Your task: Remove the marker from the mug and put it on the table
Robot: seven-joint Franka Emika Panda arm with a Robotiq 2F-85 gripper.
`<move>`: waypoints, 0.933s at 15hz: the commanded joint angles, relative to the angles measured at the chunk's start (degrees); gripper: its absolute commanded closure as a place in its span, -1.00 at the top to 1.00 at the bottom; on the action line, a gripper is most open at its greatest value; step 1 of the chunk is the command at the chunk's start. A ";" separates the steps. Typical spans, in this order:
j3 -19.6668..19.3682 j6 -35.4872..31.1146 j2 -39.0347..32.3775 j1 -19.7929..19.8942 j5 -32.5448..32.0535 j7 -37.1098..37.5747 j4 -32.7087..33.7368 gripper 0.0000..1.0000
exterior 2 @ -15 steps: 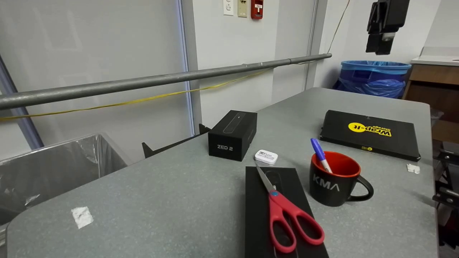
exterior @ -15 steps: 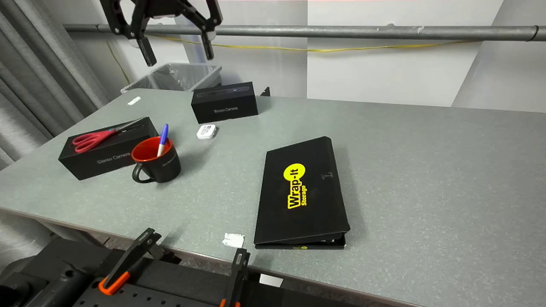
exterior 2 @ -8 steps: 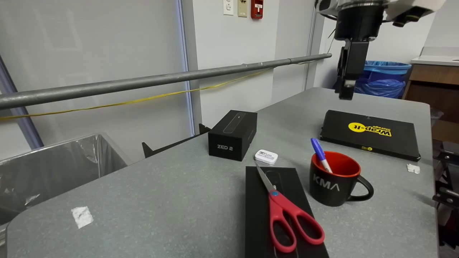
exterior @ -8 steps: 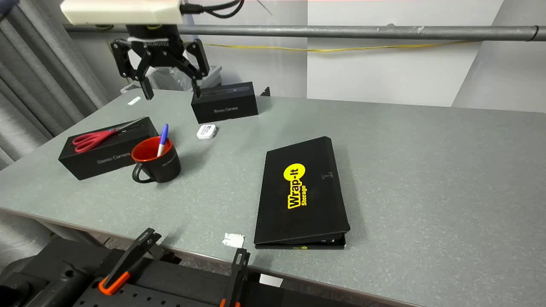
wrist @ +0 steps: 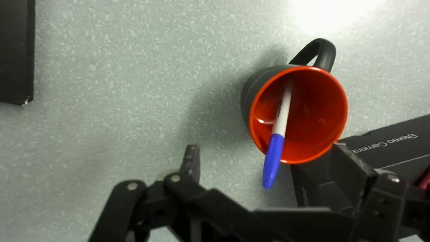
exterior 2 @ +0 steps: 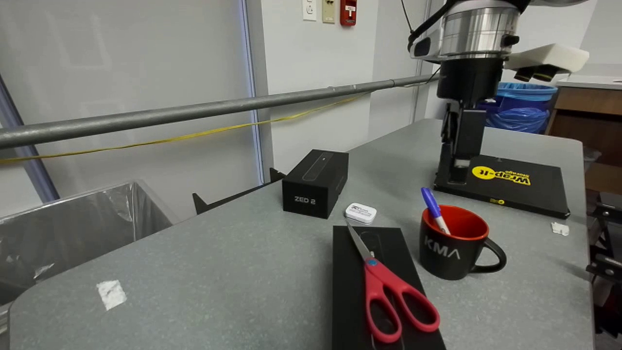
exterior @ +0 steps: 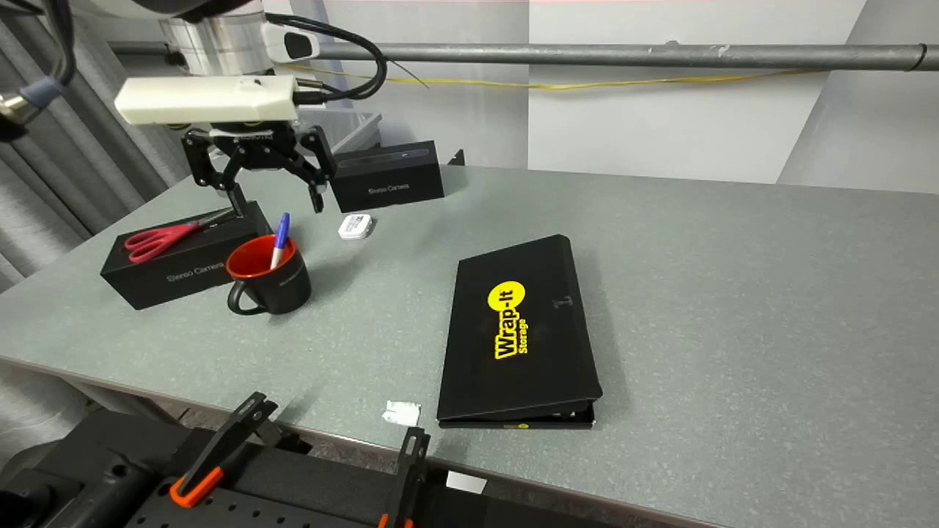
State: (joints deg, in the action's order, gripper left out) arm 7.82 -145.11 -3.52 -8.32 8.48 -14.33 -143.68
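A white marker with a blue cap [exterior: 282,233] leans in the mug, its cap sticking out above the rim; it also shows in an exterior view [exterior 2: 431,203] and in the wrist view [wrist: 274,151]. The mug [exterior: 285,291] is black outside and red inside, upright on the grey table [exterior: 733,330], with a handle; it also shows in an exterior view [exterior 2: 443,260] and the wrist view [wrist: 314,111]. My gripper [exterior: 277,207] is open and empty, above the mug's level. In the wrist view its fingers [wrist: 266,148] stand apart on either side of the cap, not touching it.
A black box [exterior: 180,275] with red scissors [exterior: 165,240] on top stands right beside the mug. A second black box [exterior: 387,180] and a white tin [exterior: 356,226] are farther back. A flat black Wrap-It box [exterior: 521,337] lies to one side. A plastic-lined bin [exterior 2: 87,233] is past the table's end.
The arm has come down from above, and the gripper is now much lower and nearer the mug, still open. The mug, marker and boxes have not moved.
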 commanded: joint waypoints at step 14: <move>5.28 -8.60 -6.59 1.31 8.35 -1.29 2.11 -0.47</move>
State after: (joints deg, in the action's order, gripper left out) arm 11.72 -151.59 -9.75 -8.12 13.73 -14.04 -142.12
